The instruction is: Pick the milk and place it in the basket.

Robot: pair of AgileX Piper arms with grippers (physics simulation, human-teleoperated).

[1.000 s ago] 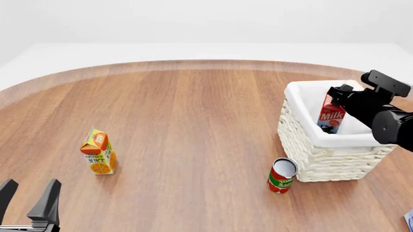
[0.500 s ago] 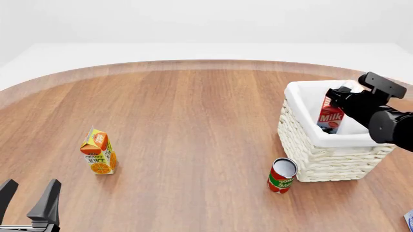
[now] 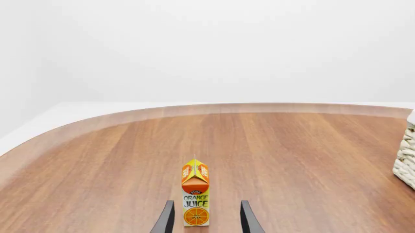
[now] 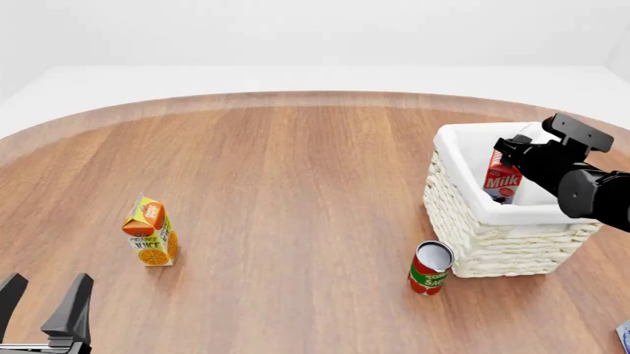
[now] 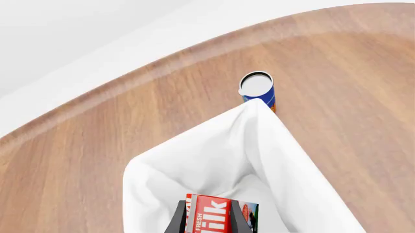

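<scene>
The milk (image 4: 503,177), a red-topped carton with white lettering, hangs upright inside the basket (image 4: 473,221), its lower part hidden by the cloth-lined rim. My right gripper (image 4: 506,152) is shut on its top. In the right wrist view the dark fingers (image 5: 178,219) press the milk (image 5: 217,213) from both sides above the basket's white lining (image 5: 194,165). My left gripper (image 4: 41,296) stands open at the near left table edge with nothing in it. In the left wrist view, the left gripper (image 3: 206,203) points toward the orange juice.
An orange juice carton (image 4: 150,232) stands at the left (image 3: 195,194). A red-and-green tomato sauce can (image 4: 430,268) stands just in front of the basket's near left corner. A blue can (image 5: 259,90) stands beyond the basket. The wicker edge (image 3: 405,155) shows in the left wrist view.
My right gripper has sunk a little, lowering the milk deeper into the basket. The left arm has not moved.
</scene>
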